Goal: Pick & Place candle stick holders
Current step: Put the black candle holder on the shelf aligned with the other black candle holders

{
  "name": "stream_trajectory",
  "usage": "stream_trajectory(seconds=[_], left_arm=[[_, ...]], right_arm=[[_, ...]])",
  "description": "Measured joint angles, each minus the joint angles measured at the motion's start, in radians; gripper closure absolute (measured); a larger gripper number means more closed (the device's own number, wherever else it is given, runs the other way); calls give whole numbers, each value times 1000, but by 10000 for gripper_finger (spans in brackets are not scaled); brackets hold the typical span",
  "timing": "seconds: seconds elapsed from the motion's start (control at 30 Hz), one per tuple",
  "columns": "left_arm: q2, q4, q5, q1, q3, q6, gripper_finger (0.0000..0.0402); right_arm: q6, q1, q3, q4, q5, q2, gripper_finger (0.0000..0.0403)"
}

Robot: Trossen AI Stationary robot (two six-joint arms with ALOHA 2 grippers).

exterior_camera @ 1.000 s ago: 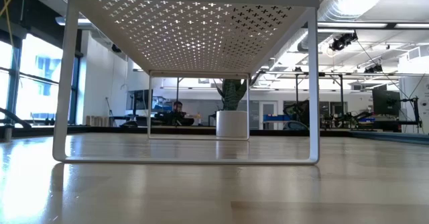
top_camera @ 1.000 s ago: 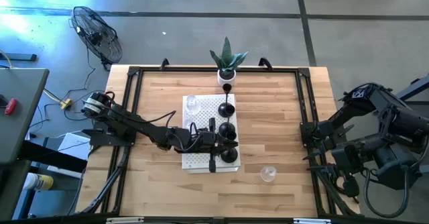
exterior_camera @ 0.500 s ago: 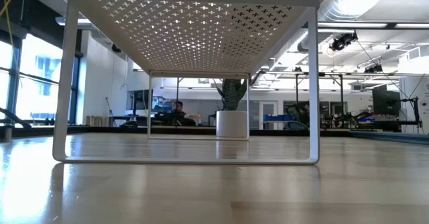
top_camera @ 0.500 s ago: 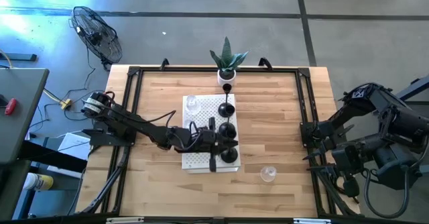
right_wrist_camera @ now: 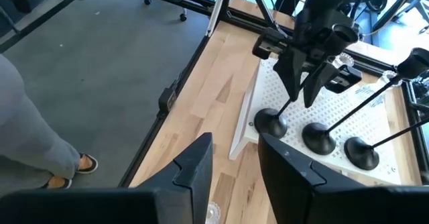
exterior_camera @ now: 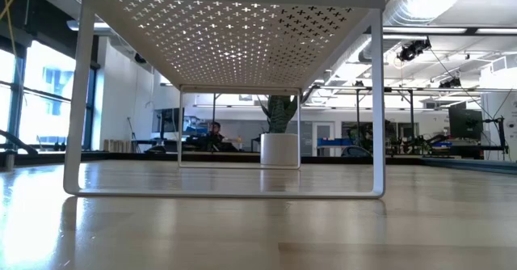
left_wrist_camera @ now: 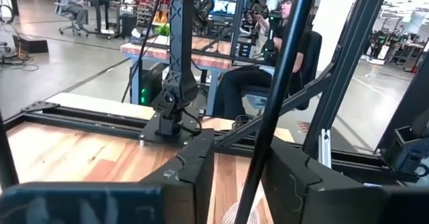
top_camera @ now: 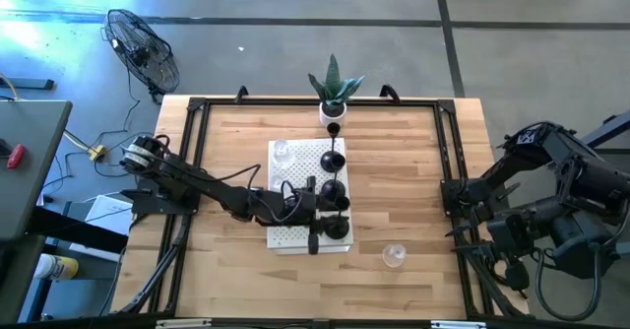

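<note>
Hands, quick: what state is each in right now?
Left hand: open, its fingers either side of a black holder's stem on the white rack.
Right hand: open, empty, over the table's right edge.

The table [top_camera: 236, 152] was pale planked wood with a soft sheen, edged by a matt black metal frame [top_camera: 193, 162]. On it stood a white perforated metal stand [top_camera: 288, 232], matt. The black candle stick holders [right_wrist_camera: 315, 138] looked glossy; the glass holder [top_camera: 394, 255] at five o'clock was clear.
</note>
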Motion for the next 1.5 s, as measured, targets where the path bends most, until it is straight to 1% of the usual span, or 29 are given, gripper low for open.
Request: stream_trajectory(seconds=[0.13,0.6,0.8,1.0,1.17,1.27,1.37,1.5], left_arm=[[0,4,2,0,0,2,287],[-1,3,6,0,2,4,286],[-1,3,14,-21,3,11,286],[-2,-13,1,-27,3,32,286],[-4,-27,-40,-27,3,32,286],[-29,-65,-39,-27,3,30,286],[-72,-150,-40,-27,5,22,286],[-127,-212,-9,-27,5,-20,286]], right_arm=[[1,0,0,0,-3,0,289],[3,1,0,0,-41,0,289],[6,1,0,0,-50,0,289],[6,1,0,0,-53,0,289],[5,1,0,0,-54,0,289],[5,1,0,0,-54,0,289],[3,1,0,0,-54,0,289],[2,1,0,0,-54,0,289]])
